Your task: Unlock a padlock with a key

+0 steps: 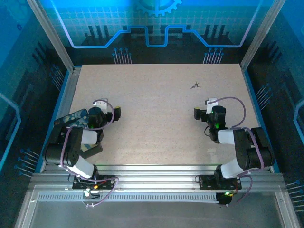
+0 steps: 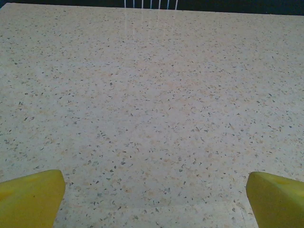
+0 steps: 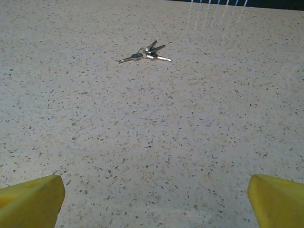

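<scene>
Key [image 3: 144,53] flat on the table [image 3: 142,142], well ahead of the right gripper [image 3: 154,202].
Lies mostly left to right: one thin blade pointing left, one right, two more up and away. Looks small, dark and shiny, joined on a little ring. Rests on pale speckled top, blue walls [image 1: 28,71] all around. Shows right gripper and left gripper [image 2: 154,199] spread wide, holding nothing.

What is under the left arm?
A dark box with a blue-patterned lid pokes out from beneath the left arm, on the table. The arm covers its near part, and its inside cannot be seen.
</scene>
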Motion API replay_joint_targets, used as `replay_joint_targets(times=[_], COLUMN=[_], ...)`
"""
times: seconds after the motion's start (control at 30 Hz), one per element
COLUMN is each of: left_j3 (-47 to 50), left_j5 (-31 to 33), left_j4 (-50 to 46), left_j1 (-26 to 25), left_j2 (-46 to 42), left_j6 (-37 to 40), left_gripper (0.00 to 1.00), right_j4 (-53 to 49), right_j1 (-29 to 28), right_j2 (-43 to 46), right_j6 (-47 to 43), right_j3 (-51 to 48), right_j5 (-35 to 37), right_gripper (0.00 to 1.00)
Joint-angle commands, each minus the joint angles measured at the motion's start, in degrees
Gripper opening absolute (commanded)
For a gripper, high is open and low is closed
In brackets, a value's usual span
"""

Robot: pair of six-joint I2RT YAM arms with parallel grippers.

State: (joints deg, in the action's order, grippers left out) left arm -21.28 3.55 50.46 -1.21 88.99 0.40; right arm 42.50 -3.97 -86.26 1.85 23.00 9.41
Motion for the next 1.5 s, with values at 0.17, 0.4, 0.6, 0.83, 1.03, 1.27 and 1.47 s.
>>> replay_joint_targets(times=[0.17,0.4,0.6,0.83,1.03,1.27,1.47], left_j3=[-1.05,-1.05,-1.19,-4.71,-22.31,-43.18,-42.67], left_j5=[-0.55,-0.48,-0.71,0.74,17.71,30.41,23.14], left_j4=[0.96,0.86,0.7,-9.59,-43.44,-91.3,-98.72], left_j1=[0.69,0.74,0.84,1.87,1.42,4.73,6.53], left_j2=[-0.47,-0.46,-0.43,-5.01,-12.18,-8.09,-8.51], left_j6=[0.43,0.39,0.21,-1.16,-10.35,-33.48,-33.79], left_gripper=[0.99,0.99,0.99,0.99,0.99,0.99,0.99], right_j4=[2.32,2.32,2.32,-5.31,-34.39,-48.4,-55.76], right_j1=[-0.18,-0.23,-0.18,0.19,0.26,-6.58,-9.67], right_j2=[0.08,0.08,0.13,2.22,4.45,1.47,-0.05], right_j6=[-0.86,-0.86,-0.87,-0.6,4.43,4.31,6.21], right_j3=[0.95,0.96,0.91,4.5,19.14,29.44,33.45], right_j5=[-0.09,-0.06,-0.01,-0.26,0.04,1.98,-0.22], right_gripper=[1.0,1.0,1.0,1.0,0.94,0.92,0.88])
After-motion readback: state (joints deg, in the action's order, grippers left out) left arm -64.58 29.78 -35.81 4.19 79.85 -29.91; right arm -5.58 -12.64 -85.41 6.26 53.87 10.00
